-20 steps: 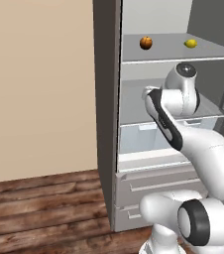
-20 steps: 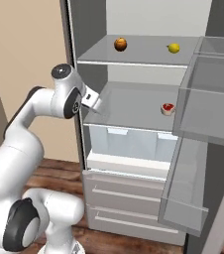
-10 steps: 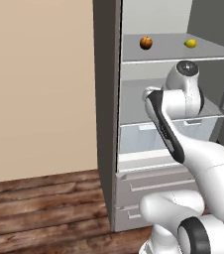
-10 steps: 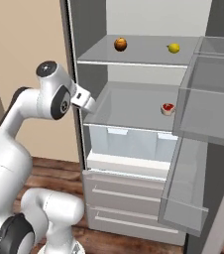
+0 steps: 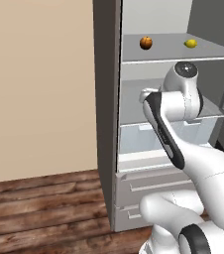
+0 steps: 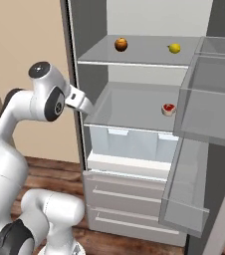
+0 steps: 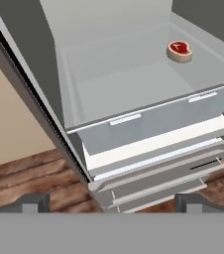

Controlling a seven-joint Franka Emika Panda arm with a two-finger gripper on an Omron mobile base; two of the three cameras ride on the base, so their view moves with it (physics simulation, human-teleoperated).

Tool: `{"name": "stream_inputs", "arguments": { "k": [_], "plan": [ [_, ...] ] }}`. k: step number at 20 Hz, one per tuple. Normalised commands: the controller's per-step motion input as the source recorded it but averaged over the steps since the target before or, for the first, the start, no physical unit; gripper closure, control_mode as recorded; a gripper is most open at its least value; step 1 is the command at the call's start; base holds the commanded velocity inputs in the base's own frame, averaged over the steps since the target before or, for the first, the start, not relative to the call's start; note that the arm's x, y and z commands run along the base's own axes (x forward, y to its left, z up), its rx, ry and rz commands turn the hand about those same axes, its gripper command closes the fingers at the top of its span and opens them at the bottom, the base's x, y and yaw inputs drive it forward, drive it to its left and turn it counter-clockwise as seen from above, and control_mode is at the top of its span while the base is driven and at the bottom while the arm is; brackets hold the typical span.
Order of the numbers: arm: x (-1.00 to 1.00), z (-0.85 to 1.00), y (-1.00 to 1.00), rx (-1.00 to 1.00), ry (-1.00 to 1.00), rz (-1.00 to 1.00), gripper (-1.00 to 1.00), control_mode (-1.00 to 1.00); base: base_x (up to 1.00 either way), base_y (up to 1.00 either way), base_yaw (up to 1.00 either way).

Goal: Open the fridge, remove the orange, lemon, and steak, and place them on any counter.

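The fridge (image 6: 74, 60) stands open, its door (image 6: 204, 114) swung out to the right. On the top shelf lie the orange (image 6: 121, 44) (image 5: 145, 42) and, further right, the lemon (image 6: 174, 48) (image 5: 190, 43). The steak (image 6: 168, 109) (image 7: 179, 51) rests at the right back of the middle shelf. My gripper (image 6: 86, 104) (image 7: 113, 201) hangs open and empty at the front left corner of that middle shelf, well short of the steak. The counter is out of view.
Clear bins (image 6: 209, 89) line the open door. Below the middle shelf sit a pale crisper drawer (image 7: 148, 121) and grey lower drawers (image 6: 129, 199). A beige wall (image 5: 39, 84) flanks the fridge on the left, above a wooden floor (image 5: 44, 208).
My arm's upper joint has swung left and back, and the hand has drawn slightly away from the shelf's front. The foods have not moved; the gripper stays open.
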Motion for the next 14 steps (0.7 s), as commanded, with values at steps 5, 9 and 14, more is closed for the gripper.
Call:
{"name": "stream_inputs", "arguments": {
  "k": [5,9,14],
  "plan": [
    [-0.05,0.00,0.16,0.00,0.03,0.08,-1.00,-1.00,0.00,0.00,0.00],
    [-0.12,0.00,0.17,0.00,0.03,0.12,-1.00,-1.00,0.00,0.00,0.00],
    [-0.15,0.08,0.19,0.00,0.01,0.07,-1.00,-1.00,0.00,0.00,0.00]
  ]
}}
